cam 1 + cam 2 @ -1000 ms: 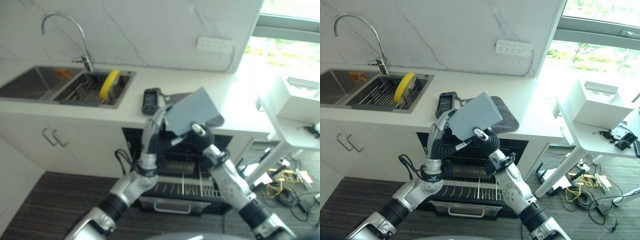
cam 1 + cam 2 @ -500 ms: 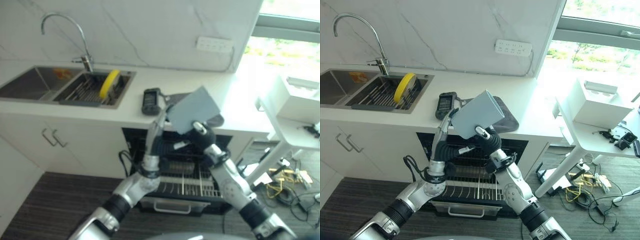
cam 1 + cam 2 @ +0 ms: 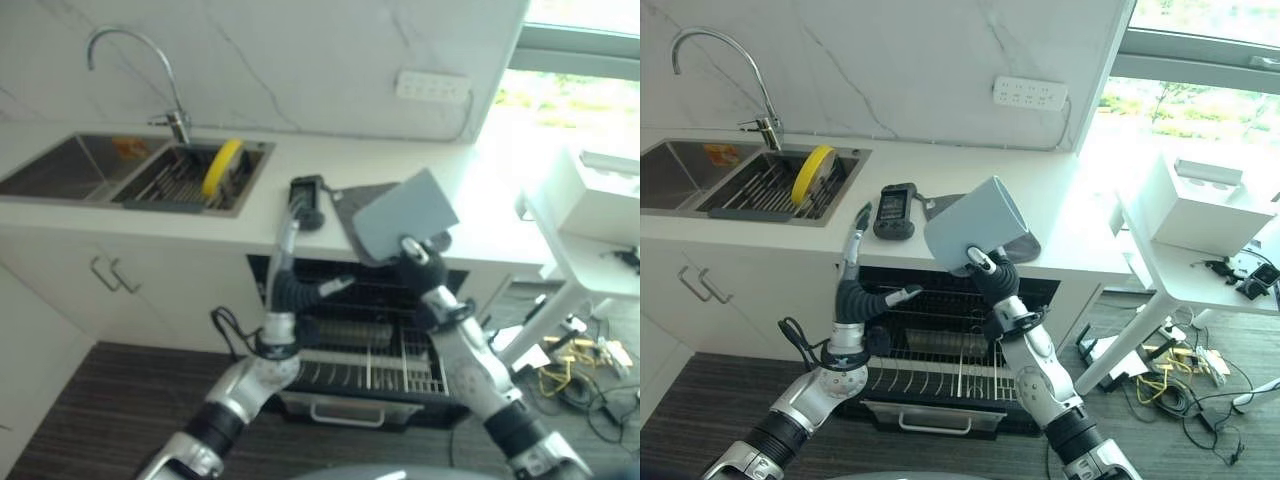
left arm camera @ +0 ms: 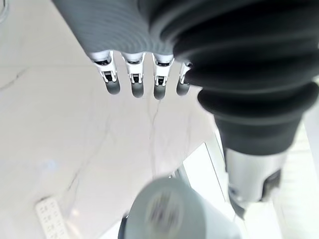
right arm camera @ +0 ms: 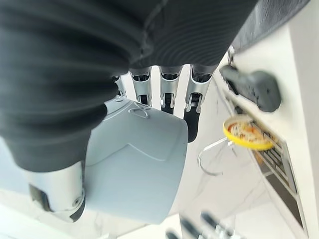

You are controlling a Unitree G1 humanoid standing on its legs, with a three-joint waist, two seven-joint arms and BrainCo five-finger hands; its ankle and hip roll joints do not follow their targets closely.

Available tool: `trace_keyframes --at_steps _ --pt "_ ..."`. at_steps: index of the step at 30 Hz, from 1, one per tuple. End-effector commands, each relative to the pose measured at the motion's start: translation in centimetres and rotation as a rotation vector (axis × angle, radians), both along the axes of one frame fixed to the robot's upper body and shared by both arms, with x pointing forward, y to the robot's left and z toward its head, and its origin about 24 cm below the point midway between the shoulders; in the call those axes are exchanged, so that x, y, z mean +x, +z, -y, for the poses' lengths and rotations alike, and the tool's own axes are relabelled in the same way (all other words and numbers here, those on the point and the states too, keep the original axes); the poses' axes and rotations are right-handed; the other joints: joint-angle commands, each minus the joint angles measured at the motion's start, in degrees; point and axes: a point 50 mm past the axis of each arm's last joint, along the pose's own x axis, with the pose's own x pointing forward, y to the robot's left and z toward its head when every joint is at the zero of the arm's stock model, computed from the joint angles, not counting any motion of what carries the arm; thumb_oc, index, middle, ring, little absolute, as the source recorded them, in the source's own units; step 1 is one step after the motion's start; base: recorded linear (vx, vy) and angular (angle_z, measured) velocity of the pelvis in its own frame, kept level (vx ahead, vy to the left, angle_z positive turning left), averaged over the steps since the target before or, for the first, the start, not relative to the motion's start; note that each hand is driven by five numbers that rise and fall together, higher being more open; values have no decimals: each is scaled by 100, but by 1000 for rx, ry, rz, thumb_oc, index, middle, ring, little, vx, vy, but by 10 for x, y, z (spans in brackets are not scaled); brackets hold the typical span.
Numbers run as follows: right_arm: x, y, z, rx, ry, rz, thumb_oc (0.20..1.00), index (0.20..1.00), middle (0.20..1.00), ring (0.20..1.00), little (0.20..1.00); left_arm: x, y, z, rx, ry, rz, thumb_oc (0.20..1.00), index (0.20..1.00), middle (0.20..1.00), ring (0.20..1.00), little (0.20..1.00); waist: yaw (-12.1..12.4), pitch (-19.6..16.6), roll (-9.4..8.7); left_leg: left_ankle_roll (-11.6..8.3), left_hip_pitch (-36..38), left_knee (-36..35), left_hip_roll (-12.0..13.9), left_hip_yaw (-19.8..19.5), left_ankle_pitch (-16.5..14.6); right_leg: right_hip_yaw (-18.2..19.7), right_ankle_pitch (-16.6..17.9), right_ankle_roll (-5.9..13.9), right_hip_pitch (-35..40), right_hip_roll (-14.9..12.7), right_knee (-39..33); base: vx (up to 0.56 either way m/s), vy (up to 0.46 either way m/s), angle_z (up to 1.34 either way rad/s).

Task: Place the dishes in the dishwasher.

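1. Your right hand (image 3: 985, 268) is raised in front of the worktop (image 3: 1070, 215), fingers and thumb curled round a pale blue-grey cup (image 3: 973, 225), which it holds tilted above the worktop's front edge.
2. In your right wrist view the cup (image 5: 134, 164) sits against the palm with the dark fingertips (image 5: 192, 124) reaching over its rim.
3. Your left hand (image 3: 855, 245) stands upright just left of the cup and apart from it, fingers straight, thumb out to the side, holding nothing. Its wrist view shows the straight fingers (image 4: 134, 82) against the marble wall, with the cup (image 4: 174, 211) beyond.
4. The dishwasher (image 3: 940, 340) lies open below the worktop, its wire rack (image 3: 940, 375) pulled out between your 2 arms.
5. The worktop is white. On it a dark handheld device (image 3: 893, 210) lies just left of a grey mat (image 3: 1025, 245), which the cup partly covers.
6. At the left, a steel sink (image 3: 700, 180) is set into the worktop under a curved tap (image 3: 725, 60). A yellow plate (image 3: 812, 172) stands on edge in the drying rack (image 3: 775, 190) of the sink's right basin.
7. The wall behind is pale marble with a white power strip (image 3: 1030, 93) fixed to it. A window (image 3: 1200, 90) fills the right side of the room.
8. A white side table (image 3: 1200, 270) stands at the right carrying a white box (image 3: 1210, 205). The floor (image 3: 700, 400) is dark wood-grain.
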Motion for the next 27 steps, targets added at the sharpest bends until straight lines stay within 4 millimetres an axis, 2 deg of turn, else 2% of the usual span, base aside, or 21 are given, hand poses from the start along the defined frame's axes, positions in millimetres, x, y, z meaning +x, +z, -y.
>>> trace_keyframes --at_steps 1,2,3,6,9,13,14,15,20,23,24,27 --pt "2 49 12 42 -96 208 200 200 200 200 200 5 30 -14 -151 -48 61 1000 1000 1000 1000 1000 147 73 -21 63 139 14 176 -441 -414 -194 -147 255 189 -265 39 0 0 0" --pt "2 49 12 42 -96 208 200 200 200 200 200 5 30 -14 -151 -48 61 1000 1000 1000 1000 1000 147 73 -21 63 139 14 176 -441 -414 -194 -147 255 189 -265 39 -6 31 5" --pt "0 54 19 9 -116 210 200 200 200 200 200 2 38 -28 -197 -33 58 1000 1000 1000 1000 1000 162 88 -4 70 132 14 162 -457 -414 -223 -150 249 195 -274 39 -8 32 7" --pt "-2 62 26 -44 -139 206 200 200 200 200 200 1 43 -45 -260 -10 18 1000 1000 1000 1000 1000 166 98 12 77 112 14 144 -477 -399 -241 -156 237 189 -279 39 7 35 6" --pt "-5 72 35 -117 -156 191 200 200 200 200 200 4 45 -50 -202 -42 -83 1000 1000 1000 1000 1000 122 121 21 73 82 14 137 -459 -362 -226 -162 233 176 -272 39 23 24 6" --pt "-7 73 45 -183 -170 138 200 200 200 200 200 9 37 -52 -54 -39 -222 1000 1000 1000 1000 1000 47 161 54 53 108 14 151 -425 -387 -187 -208 251 194 -250 39 24 25 -1" --pt "-9 69 53 -206 -181 90 200 200 200 200 200 17 19 -56 34 -49 -423 1000 1000 1000 1000 1000 -25 175 73 51 105 14 151 -393 -367 -149 -206 259 180 -241 39 2 35 -3" --pt "-9 69 54 -208 -182 86 200 200 200 200 200 18 16 -57 46 -56 -453 1000 1000 1000 1000 1000 -30 179 76 49 112 14 153 -389 -370 -146 -209 262 185 -239 39 -3 34 -5" --pt "-16 71 68 -268 -164 50 200 200 200 200 200 13 -55 -65 415 -159 -986 1000 1000 1000 1000 1000 -283 238 214 46 137 14 181 -271 -316 -43 -178 319 137 -221 39 -11 47 -7" --pt "-17 72 67 -297 -136 51 200 200 200 200 200 8 -81 -66 549 -215 -1170 1000 1000 1000 1000 1000 -417 263 309 49 157 14 184 -202 -298 31 -176 336 116 -209 39 7 78 -15" --pt "-17 72 65 -312 -121 53 200 200 200 200 200 5 -93 -69 620 -240 -1271 1000 1000 1000 1000 1000 -483 263 349 48 172 14 185 -167 -294 73 -179 347 112 -199 39 32 77 -21" --pt "-17 73 62 -336 -93 60 200 200 200 200 200 3 -113 -75 852 -252 -1404 1000 1000 1000 1000 1000 -620 256 412 51 195 14 185 -96 -299 178 -197 362 95 -177 39 34 60 -13"
